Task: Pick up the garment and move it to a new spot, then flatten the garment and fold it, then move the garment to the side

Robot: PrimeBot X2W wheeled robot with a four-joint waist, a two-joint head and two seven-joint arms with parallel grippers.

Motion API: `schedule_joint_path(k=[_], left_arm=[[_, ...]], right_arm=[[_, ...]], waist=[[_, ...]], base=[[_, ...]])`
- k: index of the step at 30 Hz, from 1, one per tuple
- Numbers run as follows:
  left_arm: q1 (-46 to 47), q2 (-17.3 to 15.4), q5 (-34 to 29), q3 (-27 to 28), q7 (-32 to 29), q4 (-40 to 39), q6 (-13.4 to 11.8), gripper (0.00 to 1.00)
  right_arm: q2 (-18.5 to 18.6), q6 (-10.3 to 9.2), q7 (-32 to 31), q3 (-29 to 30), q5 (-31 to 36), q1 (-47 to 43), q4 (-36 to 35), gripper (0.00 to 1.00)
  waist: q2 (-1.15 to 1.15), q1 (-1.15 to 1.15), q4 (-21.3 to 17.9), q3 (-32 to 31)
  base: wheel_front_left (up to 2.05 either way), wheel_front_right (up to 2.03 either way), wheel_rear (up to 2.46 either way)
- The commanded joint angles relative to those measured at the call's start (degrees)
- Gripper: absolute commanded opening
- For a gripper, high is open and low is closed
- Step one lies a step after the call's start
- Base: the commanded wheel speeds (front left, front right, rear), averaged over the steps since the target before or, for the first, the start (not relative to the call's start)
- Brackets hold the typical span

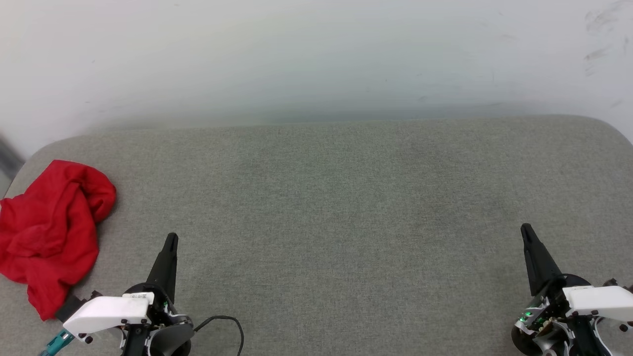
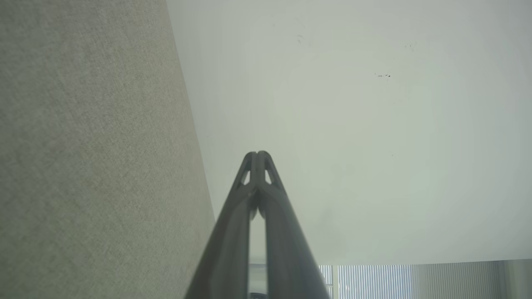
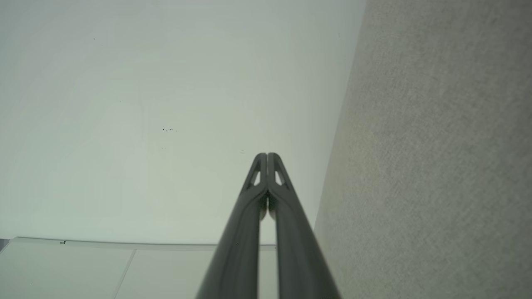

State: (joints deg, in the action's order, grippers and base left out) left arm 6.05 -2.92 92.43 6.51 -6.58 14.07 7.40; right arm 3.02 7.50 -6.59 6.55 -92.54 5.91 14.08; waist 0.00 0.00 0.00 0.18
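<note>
The garment (image 1: 49,230) lies crumpled in a red heap at the left edge of the grey fabric-covered surface (image 1: 346,207); only red cloth shows. My left gripper (image 1: 171,238) is at the lower left, just right of the heap and apart from it, its dark fingers pressed together and holding nothing. My right gripper (image 1: 525,229) stands at the lower right, far from the garment, also shut and holding nothing. In the left wrist view the left gripper (image 2: 257,154) has its tips touching, and in the right wrist view the right gripper (image 3: 267,155) does too.
A pale wall (image 1: 316,54) rises right behind the grey surface. The surface has rounded far corners. A black cable (image 1: 227,321) loops beside my left wrist. Vertical blinds (image 2: 374,282) show at the bottom of the left wrist view.
</note>
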Motion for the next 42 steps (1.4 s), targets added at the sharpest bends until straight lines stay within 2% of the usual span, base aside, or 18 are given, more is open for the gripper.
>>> schedule_joint_path(k=[1, 42], left_arm=[[0.4, 0.05, -0.06, 0.12, -0.09, 0.03, 0.19, 0.0], [0.4, 0.05, -0.06, 0.11, -0.08, 0.03, 0.19, 0.0]], right_arm=[[-0.23, -0.02, -0.05, -0.02, 0.28, 0.67, 0.06, 0.0], [-0.23, -0.02, -0.04, -0.04, 0.27, 0.68, 0.05, 0.0]], waist=[[0.0, 0.0, 0.0, 0.0], [0.0, 0.0, 0.0, 0.0]], base=[[0.0, 0.0, 0.0], [0.0, 0.0, 0.0]])
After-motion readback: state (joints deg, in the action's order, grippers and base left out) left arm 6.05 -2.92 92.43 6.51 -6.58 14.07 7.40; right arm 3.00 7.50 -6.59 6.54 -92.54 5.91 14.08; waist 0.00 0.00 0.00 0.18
